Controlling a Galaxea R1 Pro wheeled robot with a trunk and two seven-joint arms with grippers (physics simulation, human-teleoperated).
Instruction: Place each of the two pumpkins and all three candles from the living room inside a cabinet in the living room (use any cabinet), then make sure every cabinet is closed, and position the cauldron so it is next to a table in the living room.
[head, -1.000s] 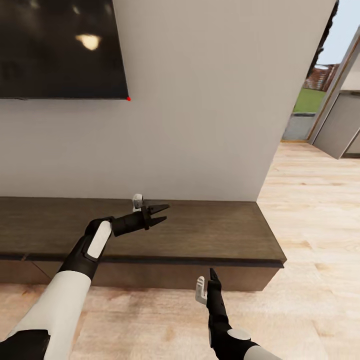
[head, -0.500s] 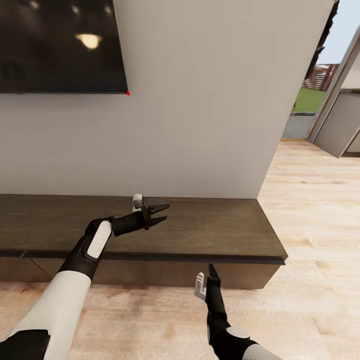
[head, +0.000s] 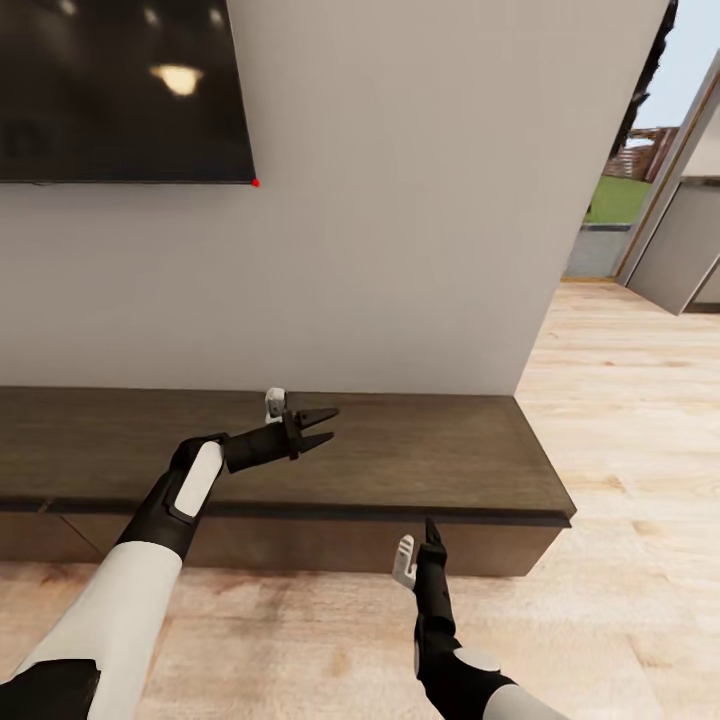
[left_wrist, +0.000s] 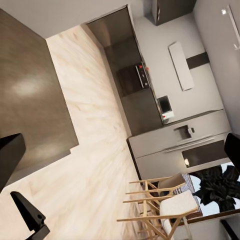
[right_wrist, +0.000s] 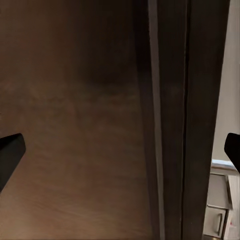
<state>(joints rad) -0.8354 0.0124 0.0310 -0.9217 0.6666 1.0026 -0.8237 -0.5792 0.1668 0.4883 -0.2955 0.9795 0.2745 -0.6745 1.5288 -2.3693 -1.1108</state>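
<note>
Cabinet sat straight ahead against the pale wall, long, low, dark brown wood, flat handleless fronts all flush. Nearest: right gripper low over the plank floor, just in front of the cabinet's right-end front, pointing at it; fingers spread wide in the right wrist view, holding nothing. Left gripper hung above the cabinet top, fingers parted, empty. Cabinet top bare around both arms. Black screen on the wall above the cabinet's left part. Far right: open passage with pale grey units. Left wrist view showed wooden chairs further off.
</note>
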